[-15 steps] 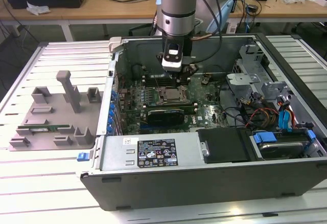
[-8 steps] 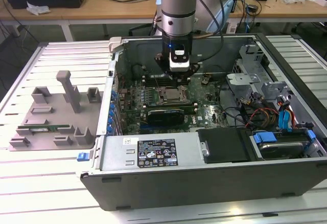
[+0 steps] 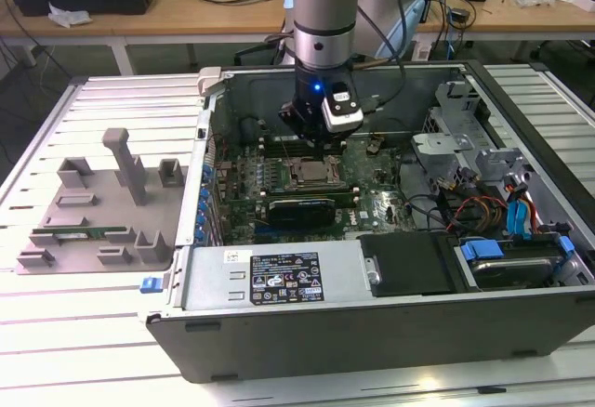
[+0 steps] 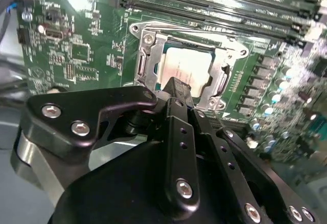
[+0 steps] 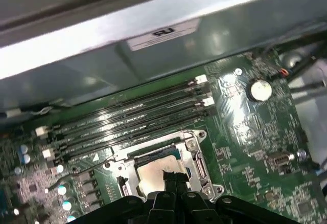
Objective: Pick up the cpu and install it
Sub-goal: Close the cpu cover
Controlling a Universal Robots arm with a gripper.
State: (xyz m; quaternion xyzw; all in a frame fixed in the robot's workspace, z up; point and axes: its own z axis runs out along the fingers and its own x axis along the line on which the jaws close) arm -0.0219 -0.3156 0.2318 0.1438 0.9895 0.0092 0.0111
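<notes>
A: Well, spotted the cpu [image 4: 186, 65]?
B: Yes, lying flat in the socket [image 4: 145, 63] on the motherboard [image 4: 76, 50], just under the gripper [image 4: 176, 87], with jaws pressed together, pinching nothing.
A: Handling?
B: Probably light, stiff, slick on top, fragile underneath. Best taken by opposite edges.

- cpu [image 4: 186, 66]: near edge hidden behind gripper [image 4: 176, 88] in second wrist view; contact btw. them can't be told.
- First wrist view: gripper body cut off by pic edge, covers part of cpu.
- Exterior view: cpu too small to tell from socket [image 3: 311, 173]; case [image 3: 372, 323] cut off at exterior view's right.
- Label [image 5: 163, 34] on case wall: blurred.
</notes>
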